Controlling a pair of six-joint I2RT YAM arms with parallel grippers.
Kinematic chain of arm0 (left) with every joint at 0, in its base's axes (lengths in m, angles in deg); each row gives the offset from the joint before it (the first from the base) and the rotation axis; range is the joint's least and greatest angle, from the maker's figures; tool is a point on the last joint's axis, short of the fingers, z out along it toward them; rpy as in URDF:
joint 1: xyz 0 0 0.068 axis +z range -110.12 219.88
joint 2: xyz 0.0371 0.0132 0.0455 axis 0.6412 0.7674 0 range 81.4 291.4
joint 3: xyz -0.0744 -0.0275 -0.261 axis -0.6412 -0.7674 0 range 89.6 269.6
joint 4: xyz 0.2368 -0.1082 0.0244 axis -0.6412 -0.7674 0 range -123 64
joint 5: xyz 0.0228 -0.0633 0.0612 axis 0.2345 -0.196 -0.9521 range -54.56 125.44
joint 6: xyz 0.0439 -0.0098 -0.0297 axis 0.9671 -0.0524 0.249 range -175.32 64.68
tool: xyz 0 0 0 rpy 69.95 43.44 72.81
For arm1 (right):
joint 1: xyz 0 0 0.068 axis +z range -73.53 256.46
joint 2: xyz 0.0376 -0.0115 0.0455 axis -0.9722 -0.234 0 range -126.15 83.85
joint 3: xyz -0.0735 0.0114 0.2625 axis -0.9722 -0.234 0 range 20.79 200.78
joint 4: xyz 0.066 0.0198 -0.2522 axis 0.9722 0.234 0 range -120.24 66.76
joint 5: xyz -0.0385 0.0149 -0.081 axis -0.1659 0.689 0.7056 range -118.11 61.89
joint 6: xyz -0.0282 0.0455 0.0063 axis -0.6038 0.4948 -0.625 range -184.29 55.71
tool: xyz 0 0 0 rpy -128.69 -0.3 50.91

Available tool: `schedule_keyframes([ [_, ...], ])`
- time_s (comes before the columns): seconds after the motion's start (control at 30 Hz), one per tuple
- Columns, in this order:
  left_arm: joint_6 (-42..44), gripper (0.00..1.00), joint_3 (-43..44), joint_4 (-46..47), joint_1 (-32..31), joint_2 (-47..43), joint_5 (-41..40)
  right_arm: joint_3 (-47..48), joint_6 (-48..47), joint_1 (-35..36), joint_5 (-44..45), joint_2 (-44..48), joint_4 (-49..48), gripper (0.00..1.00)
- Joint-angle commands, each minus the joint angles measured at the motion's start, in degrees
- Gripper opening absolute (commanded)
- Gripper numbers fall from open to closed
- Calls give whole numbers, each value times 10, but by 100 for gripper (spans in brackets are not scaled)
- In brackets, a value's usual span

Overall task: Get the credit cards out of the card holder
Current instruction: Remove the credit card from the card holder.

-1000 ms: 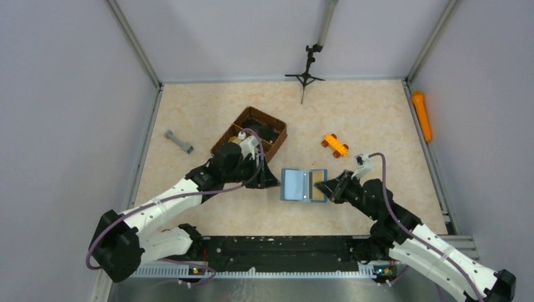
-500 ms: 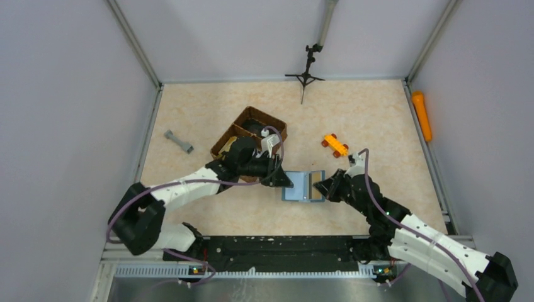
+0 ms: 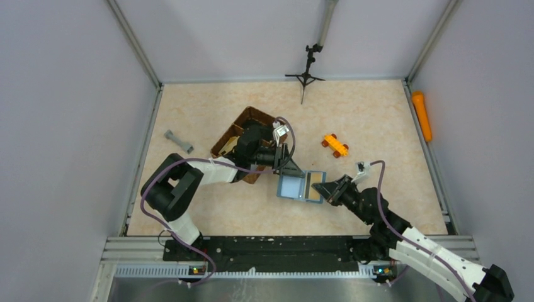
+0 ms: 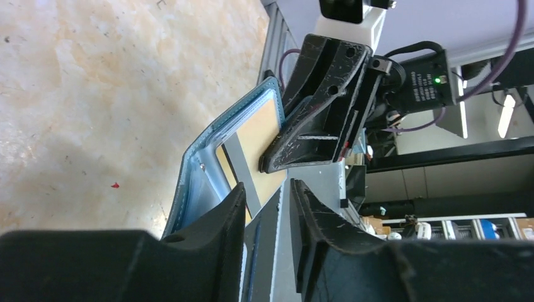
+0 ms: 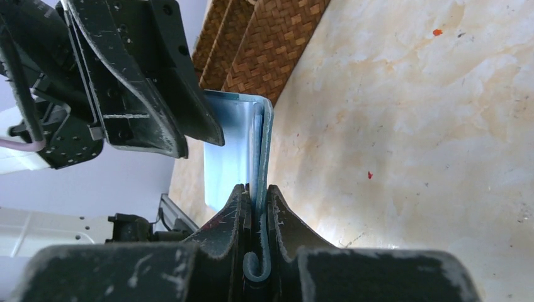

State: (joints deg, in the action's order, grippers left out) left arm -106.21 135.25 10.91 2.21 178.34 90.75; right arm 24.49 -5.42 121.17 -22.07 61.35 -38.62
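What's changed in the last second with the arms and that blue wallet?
The left gripper swung right from beside the brown woven basket to the open teal-blue bifold card holder, its fingers now open just in front of its inner face. The right gripper stayed clamped on the holder's right flap; the basket did not move.

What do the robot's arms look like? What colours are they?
The left arm and right arm have white shells and chunky black joints. A thin purple cable loops along each one. The left end effector and right end effector are black, each with two wedge-shaped fingers covered in pale scuff marks.
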Motion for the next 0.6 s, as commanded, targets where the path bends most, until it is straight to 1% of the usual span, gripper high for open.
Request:
schedule_keyframes([
  [0.0,-52,38,-17,131,7,11,54,0,22,-5,-9,20,-99,0],
  [0.1,-85,42,-32,183,15,17,70,5,15,-5,-9,22,-99,0],
  [0.23,-58,43,-28,135,17,15,70,7,7,-5,-8,22,-105,0],
  [0.4,-55,40,-28,131,17,17,68,13,6,-5,-9,13,-123,0],
  [0.57,-57,40,-28,128,16,26,66,22,11,-5,-24,-10,-146,0],
])
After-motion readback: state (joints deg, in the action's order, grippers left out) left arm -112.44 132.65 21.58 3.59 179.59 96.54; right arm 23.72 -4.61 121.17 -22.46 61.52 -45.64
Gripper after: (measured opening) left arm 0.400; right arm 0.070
